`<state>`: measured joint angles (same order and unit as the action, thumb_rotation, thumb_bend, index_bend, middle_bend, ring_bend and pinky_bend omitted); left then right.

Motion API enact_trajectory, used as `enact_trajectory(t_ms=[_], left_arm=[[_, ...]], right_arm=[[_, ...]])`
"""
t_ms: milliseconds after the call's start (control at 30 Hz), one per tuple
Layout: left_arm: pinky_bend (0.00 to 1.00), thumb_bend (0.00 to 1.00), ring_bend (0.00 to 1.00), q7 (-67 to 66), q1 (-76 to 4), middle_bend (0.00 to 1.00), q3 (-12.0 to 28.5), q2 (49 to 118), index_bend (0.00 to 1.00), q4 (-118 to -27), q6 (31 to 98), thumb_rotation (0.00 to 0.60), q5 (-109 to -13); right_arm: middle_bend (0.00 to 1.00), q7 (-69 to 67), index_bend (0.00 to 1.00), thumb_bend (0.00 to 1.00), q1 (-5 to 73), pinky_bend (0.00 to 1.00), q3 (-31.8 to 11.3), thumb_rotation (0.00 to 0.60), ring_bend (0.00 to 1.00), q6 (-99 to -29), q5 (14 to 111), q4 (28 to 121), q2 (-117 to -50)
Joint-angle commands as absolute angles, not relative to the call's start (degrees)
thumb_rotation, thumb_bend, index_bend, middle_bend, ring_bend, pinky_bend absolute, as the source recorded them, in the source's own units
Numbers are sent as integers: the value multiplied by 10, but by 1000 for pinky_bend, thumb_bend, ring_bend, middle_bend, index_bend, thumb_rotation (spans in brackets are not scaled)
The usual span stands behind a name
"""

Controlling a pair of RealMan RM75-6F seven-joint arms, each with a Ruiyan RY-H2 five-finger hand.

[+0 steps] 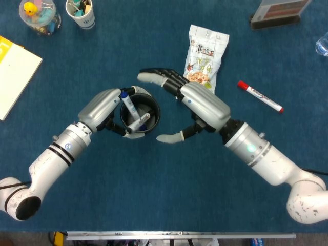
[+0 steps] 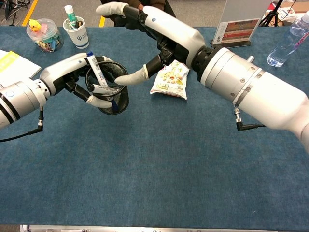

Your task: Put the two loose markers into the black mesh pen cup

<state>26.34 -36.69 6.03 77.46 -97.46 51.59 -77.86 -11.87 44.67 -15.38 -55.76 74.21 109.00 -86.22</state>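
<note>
The black mesh pen cup (image 1: 148, 119) (image 2: 117, 99) stands left of centre, and my left hand (image 1: 104, 108) (image 2: 70, 73) grips it from its left side. Two markers lean inside it: a blue-capped marker (image 1: 127, 104) (image 2: 95, 71) and a second marker (image 1: 139, 122) lying lower across the mouth. My right hand (image 1: 197, 102) (image 2: 161, 36) hovers just right of the cup with fingers spread wide and holds nothing. A red-capped marker (image 1: 260, 96) lies on the table to the right; in the chest view my right arm hides it.
A snack bag (image 1: 206, 51) (image 2: 171, 78) lies just behind my right hand. A yellow notepad (image 1: 13, 72), a clear jar (image 1: 40, 15) and a white cup of pens (image 1: 81, 13) sit at the far left. A sign stand (image 1: 277, 13) and a bottle (image 2: 289, 41) are at the far right.
</note>
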Motion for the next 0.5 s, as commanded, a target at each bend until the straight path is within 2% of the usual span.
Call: enact_trajectory(t_ms=[33, 100, 267, 367, 500], left_arm=[[340, 106, 400, 263, -366, 405, 59, 773, 296, -974, 516, 600, -780], [340, 106, 400, 264, -364, 405, 58, 769, 296, -973, 518, 600, -781], [340, 106, 400, 272, -355, 405, 54, 758, 295, -970, 527, 600, -790], [340, 107, 400, 273, -351, 405, 46, 752, 296, -966, 531, 600, -801], [340, 106, 400, 273, -348, 405, 39, 749, 296, -959, 532, 600, -808]], right_arm=[[69, -117, 103, 0, 439, 0, -153, 600, 0, -570, 759, 1090, -848], [71, -109, 128, 0, 428, 0, -147, 600, 0, -588, 782, 1083, -831], [147, -94, 347, 53, 394, 0, -117, 600, 0, -629, 844, 1050, -773], [171, -96, 406, 60, 378, 0, -90, 600, 0, -632, 871, 1026, -733], [184, -66, 430, 61, 369, 0, -51, 600, 0, -631, 927, 964, -699]])
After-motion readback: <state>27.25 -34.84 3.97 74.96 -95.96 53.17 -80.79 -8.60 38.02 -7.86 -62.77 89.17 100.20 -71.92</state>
